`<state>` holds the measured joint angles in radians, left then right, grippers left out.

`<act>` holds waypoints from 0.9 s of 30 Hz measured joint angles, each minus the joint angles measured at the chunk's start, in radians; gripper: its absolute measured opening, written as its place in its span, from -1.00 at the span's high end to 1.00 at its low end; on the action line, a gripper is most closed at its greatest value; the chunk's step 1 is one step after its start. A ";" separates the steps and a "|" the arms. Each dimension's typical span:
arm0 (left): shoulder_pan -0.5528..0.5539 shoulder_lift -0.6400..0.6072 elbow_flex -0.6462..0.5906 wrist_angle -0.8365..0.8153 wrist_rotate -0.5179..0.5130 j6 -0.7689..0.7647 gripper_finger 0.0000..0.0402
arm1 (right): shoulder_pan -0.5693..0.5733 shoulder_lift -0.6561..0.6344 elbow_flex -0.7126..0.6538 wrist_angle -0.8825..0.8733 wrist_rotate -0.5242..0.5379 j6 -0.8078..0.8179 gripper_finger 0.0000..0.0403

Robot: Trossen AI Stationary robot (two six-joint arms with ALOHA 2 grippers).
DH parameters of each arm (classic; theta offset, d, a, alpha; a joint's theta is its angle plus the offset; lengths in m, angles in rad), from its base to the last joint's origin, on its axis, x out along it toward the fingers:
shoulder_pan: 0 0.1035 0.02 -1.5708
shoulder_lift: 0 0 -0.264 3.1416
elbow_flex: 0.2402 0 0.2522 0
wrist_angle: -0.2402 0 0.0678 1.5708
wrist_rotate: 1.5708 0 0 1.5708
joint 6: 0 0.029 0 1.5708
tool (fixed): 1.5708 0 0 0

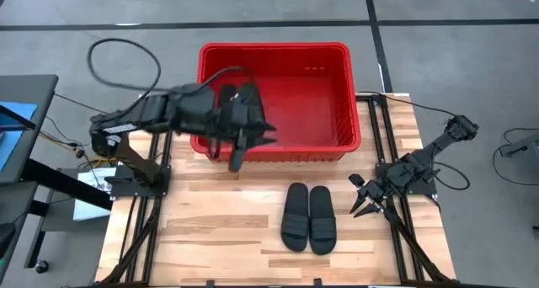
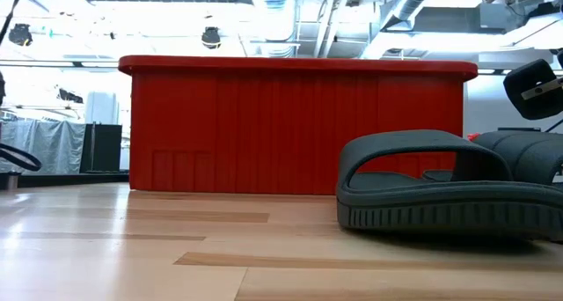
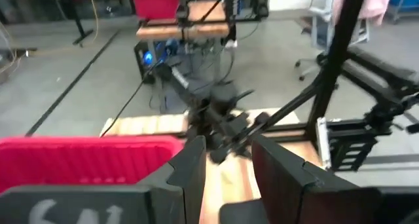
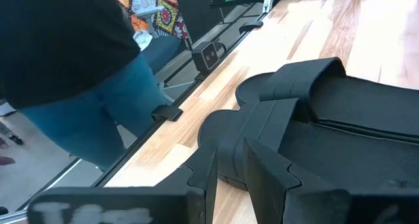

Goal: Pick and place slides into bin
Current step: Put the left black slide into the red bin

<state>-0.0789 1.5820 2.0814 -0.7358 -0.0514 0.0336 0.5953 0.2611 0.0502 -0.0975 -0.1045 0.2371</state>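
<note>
Red plastic makes up the bin (image 1: pixel 324 103), which sits at the far side of the wooden tabletop (image 1: pixel 219 229); from the low camera its ribbed front wall (image 2: pixel 290 129) fills the middle of the scene.

Two black slides (image 1: pixel 309 217) lie side by side, touching, on the tabletop in front of the bin and toward the right, soles down and straps up. The low camera shows the nearer one (image 2: pixel 440 191) close up, its wide strap arched over the sole. In the right wrist view the same pair (image 4: pixel 314 126) lies just ahead of that arm's fingers.

The left gripper (image 1: pixel 244 132) hangs over the bin's front left corner, above the rim. A black slide (image 1: pixel 227 103) is seen at this gripper, over the inside of the bin; whether it is held there or lying in the bin is not clear. In the left wrist view the two fingers (image 3: pixel 196 165) stand slightly apart with the tabletop showing through the gap and the bin's red rim (image 3: pixel 85 155) beside them, so nothing sits between the tips there.

The right gripper (image 1: pixel 368 205) rests low at the right edge of the tabletop, near the pair of slides but not touching them. Its fingers (image 4: pixel 209 168) stand a narrow gap apart, holding nothing.

A person in a dark top and blue trousers (image 4: pixel 72 80) stands beside the tabletop in the right wrist view.
</note>
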 joint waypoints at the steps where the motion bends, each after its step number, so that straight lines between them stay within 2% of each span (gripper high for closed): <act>1: -0.033 -0.005 0.000 0.010 -0.036 -0.001 0.42 | 0.000 0.000 0.000 0.000 0.000 0.000 0.67; 6: -0.186 -0.010 -0.009 0.014 -0.253 0.001 0.44 | 0.000 0.000 0.000 0.000 0.000 0.000 0.67; 11: -0.274 -0.011 -0.113 0.097 -0.342 0.003 0.53 | 0.000 0.000 0.000 0.000 0.000 0.000 0.67; 14: -0.296 -0.040 -0.224 0.199 -0.393 -0.020 0.58 | 0.000 0.000 0.000 0.000 0.000 0.000 0.67; 18: -0.316 -0.122 -0.408 0.341 -0.404 -0.035 0.61 | 0.000 0.000 0.000 0.000 0.000 0.000 0.67; 27: -0.376 -0.361 -0.900 0.691 -0.408 -0.120 0.62 | 0.000 0.000 0.000 0.000 0.000 0.000 0.67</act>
<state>-0.4547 1.2211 1.1814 -0.0444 -0.4595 -0.0867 0.5950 0.2615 0.0502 -0.0975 -0.1044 0.2368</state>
